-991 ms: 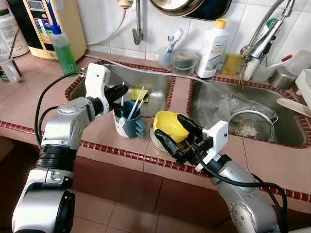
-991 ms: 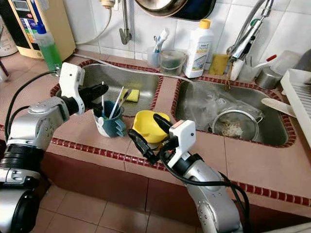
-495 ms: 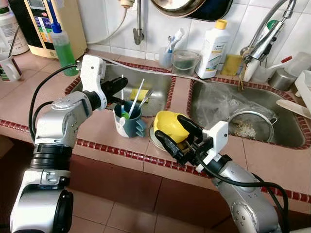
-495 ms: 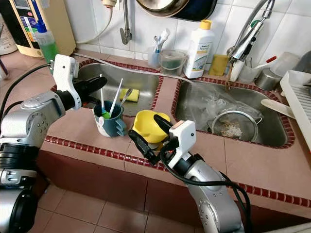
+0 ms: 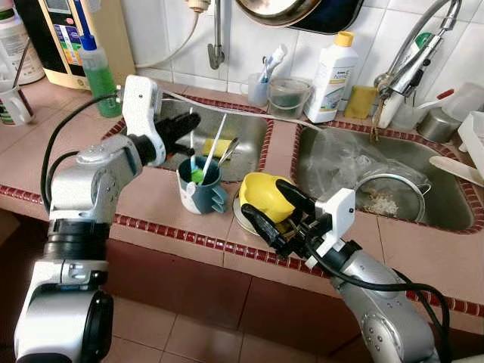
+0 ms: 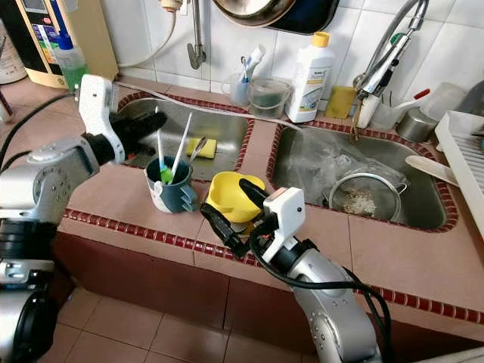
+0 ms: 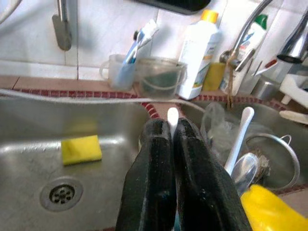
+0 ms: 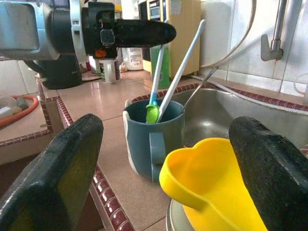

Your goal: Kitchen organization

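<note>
Nearest, the right hand hangs over the tiled edge of the worktop with its two black fingers spread wide on either side of the yellow cup, which sits tilted on a small metal dish; nothing is gripped, and the wide gap reads as readiness to close on the cup

Just beside it stands the dark blue mug, upright on the strip of worktop in front of the left sink, handle toward the yellow cup. It serves as a holder: a brush with a green head, a white stick and a metal spoon lean in it

The left hand reaches over the mug from the left with its fingers pressed together on the thin white stem of the green-headed brush, holding it upright, probably to drop or lift it cleanly

Farther back, a yellow sponge lies in the left sink by the drain, and a strainer rests in the right sink. Along the wall stand a toothbrush cup, a clear jug and a white bottle
</note>
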Controlling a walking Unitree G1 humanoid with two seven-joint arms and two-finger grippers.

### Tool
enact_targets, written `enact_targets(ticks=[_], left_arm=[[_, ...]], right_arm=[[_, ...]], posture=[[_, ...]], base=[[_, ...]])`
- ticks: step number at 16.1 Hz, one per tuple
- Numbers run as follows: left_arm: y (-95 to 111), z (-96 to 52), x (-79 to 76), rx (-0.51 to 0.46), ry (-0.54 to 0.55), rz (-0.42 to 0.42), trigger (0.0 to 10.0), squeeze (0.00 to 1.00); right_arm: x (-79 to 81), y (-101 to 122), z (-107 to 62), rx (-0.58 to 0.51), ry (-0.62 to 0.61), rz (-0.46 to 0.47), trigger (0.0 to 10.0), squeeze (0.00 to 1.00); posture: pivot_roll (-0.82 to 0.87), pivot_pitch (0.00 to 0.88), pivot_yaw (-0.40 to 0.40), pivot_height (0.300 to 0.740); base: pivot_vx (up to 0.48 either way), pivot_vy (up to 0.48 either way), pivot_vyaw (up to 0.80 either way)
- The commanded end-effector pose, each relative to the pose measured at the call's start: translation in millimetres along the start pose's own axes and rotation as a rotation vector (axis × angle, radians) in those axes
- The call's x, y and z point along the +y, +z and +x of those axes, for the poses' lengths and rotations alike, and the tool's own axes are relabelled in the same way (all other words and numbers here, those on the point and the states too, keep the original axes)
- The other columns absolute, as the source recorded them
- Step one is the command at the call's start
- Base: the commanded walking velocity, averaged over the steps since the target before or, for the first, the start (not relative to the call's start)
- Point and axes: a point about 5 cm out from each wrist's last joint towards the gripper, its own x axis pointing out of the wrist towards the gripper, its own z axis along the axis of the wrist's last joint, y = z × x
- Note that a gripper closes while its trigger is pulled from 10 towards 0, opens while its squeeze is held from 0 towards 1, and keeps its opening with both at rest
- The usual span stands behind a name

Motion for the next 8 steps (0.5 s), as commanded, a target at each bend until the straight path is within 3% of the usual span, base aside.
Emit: enact_targets(ticks=[1, 8], left_arm=[[15.4, 1.4, -5.3, -0.038, -0.031, 0.019, 10.0, 0.00], [49.0, -0.7, 0.9, -0.117, -0.020, 0.061, 10.0, 0.00]], right_arm=[[-1.9, 1.7, 0.3, 0.006, 0.004, -0.008, 10.0, 0.00], [-2.8, 1.1, 2.1, 0.006, 0.001, -0.011, 10.0, 0.00]], posture=[[-0.08, 0.000, -0.044, 0.740], [-0.08, 0.000, -0.045, 0.740]], base=[[0.000, 0.000, 0.00], [0.000, 0.000, 0.00]])
